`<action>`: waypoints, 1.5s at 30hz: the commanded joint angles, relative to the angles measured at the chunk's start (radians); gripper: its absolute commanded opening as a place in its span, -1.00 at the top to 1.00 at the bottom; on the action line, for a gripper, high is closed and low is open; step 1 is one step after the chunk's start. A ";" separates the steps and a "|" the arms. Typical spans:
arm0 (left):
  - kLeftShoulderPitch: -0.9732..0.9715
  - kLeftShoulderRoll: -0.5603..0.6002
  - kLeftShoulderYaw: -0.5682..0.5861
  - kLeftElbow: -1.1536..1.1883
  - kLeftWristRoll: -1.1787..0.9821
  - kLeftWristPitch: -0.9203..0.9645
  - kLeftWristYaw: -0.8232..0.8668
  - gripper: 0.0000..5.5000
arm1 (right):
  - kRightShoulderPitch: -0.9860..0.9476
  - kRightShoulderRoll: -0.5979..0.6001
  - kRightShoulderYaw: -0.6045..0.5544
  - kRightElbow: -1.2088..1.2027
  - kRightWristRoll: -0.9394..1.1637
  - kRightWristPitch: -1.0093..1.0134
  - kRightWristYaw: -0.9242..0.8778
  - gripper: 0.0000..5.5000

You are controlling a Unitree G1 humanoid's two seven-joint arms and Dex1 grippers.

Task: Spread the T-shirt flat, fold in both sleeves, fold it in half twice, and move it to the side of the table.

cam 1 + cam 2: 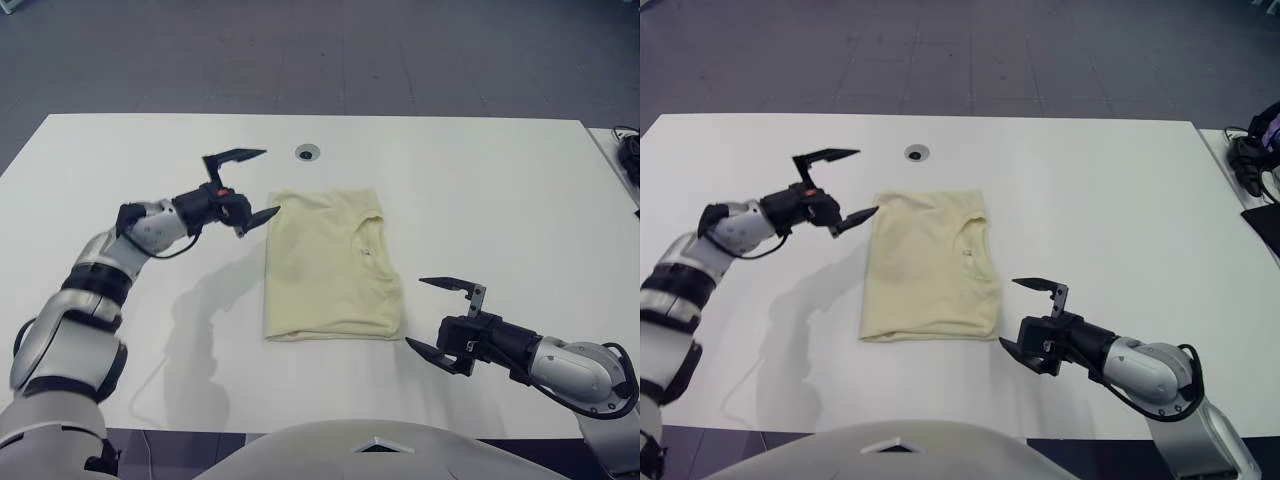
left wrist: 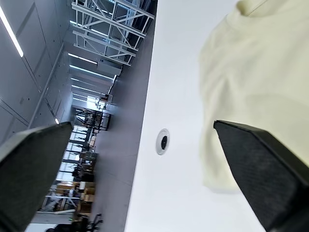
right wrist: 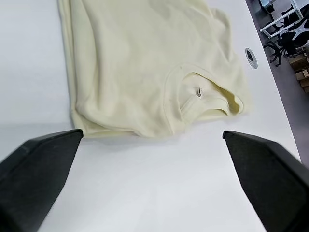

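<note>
T-shirt (image 1: 325,270) lies mid-desk (image 1: 500,180) as a narrow stacked rectangle, collar at its right edge. Sleeves look tucked in and one half-fold looks done; the second half-fold and the move to the side are probably left. Nearest, right claw (image 1: 413,311) hovers just beside the shirt's near right corner, spread wide, gripping nothing. Farther back, left claw (image 1: 272,181) is also wide apart and empty, lower finger at the shirt's far left corner, contact unclear. Cable hole (image 1: 307,152) sits beyond.
</note>
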 commanded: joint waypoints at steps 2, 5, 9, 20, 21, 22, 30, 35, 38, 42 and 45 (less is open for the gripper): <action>0.448 0.240 0.145 -0.584 -0.232 0.237 -0.075 -0.96 | -0.001 -0.039 0.099 0.137 -0.176 -0.170 -0.050 -0.96; 0.592 0.284 0.196 -0.685 -0.212 0.258 -0.085 -0.96 | -0.025 -0.023 0.142 0.194 -0.230 -0.214 -0.077 -0.96; 0.773 0.312 0.269 -0.801 -0.201 0.292 -0.110 -0.96 | -0.050 -0.004 0.195 0.303 -0.326 -0.279 -0.158 -0.96; 0.885 0.259 0.316 -0.851 -0.078 0.265 -0.209 -0.96 | -0.101 0.006 0.283 0.541 -0.395 -0.486 -0.359 -0.72; 0.893 0.259 0.317 -0.844 -0.066 0.253 -0.217 -0.96 | -0.122 0.010 0.291 0.557 -0.389 -0.497 -0.358 -0.65; 0.899 0.260 0.318 -0.837 -0.054 0.241 -0.227 -0.96 | -0.140 0.016 0.300 0.571 -0.383 -0.505 -0.356 -0.59; 0.808 0.187 0.257 -0.752 0.058 0.214 -0.277 -0.96 | -0.233 0.042 0.343 0.635 -0.237 -0.485 -0.265 -0.05; 0.715 0.123 0.208 -0.689 0.131 0.208 -0.281 -0.96 | -0.257 0.063 0.326 0.583 -0.034 -0.379 -0.161 0.26; 0.691 0.111 0.185 -0.676 0.134 0.199 -0.297 -0.96 | -0.275 0.101 0.294 0.526 0.135 -0.245 -0.107 0.44; 0.662 0.111 0.148 -0.657 0.113 0.183 -0.333 -0.96 | -0.306 0.149 0.252 0.479 0.286 -0.060 -0.072 0.68; 0.629 0.109 0.129 -0.648 0.082 0.174 -0.361 -0.96 | -0.343 0.183 0.228 0.458 0.349 0.060 -0.069 0.84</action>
